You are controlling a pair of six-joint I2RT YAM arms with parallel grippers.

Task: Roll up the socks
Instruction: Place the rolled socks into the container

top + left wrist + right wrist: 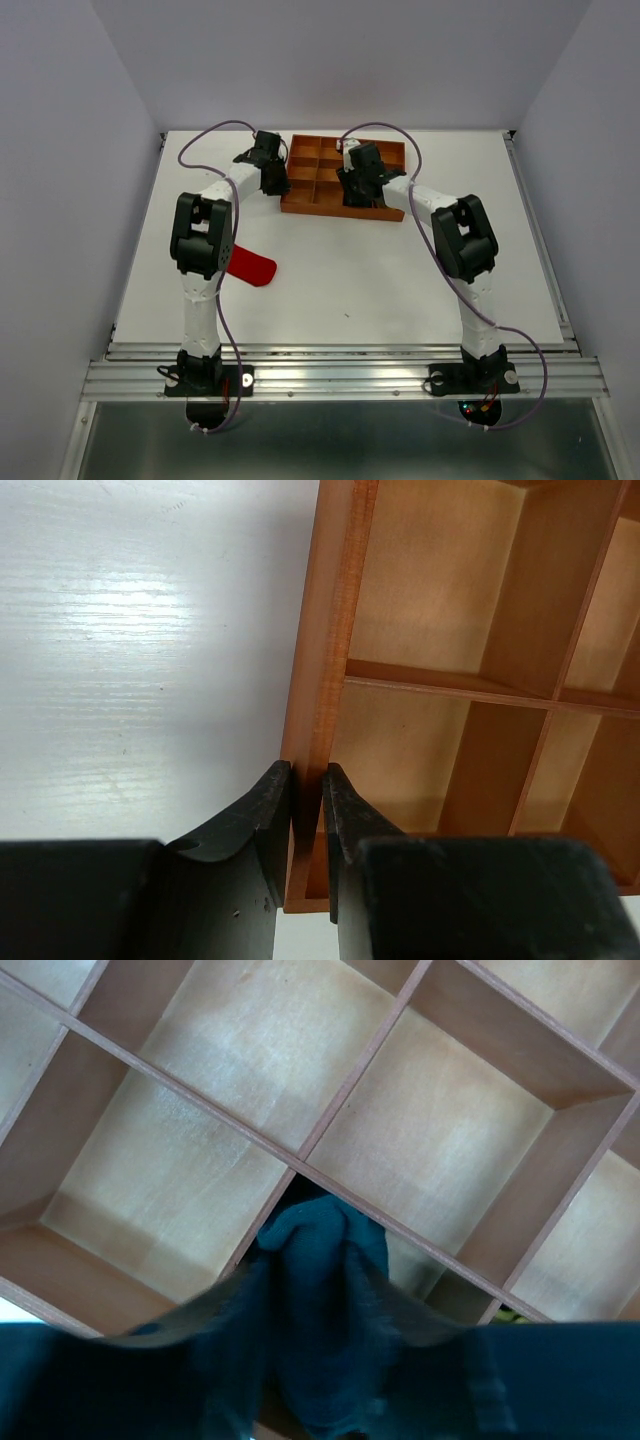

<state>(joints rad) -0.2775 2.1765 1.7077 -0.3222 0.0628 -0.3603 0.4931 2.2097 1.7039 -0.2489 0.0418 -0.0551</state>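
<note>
The left tool (307,785) is clenched on the left wall of the tray (335,630), the right tool (312,1295) straddles the teal sock (318,1240) over a compartment hemmed by dividers (380,1222) — too blurred to tell grasped from released — and the red sock (252,266) lies on the surface (400,290), partly under the left arm (200,240).

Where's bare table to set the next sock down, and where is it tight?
Bare table lies between the tray, the red sock and the right arm; also right of that arm. Crowded at the tray, where the left end effector and the right end effector sit.
</note>
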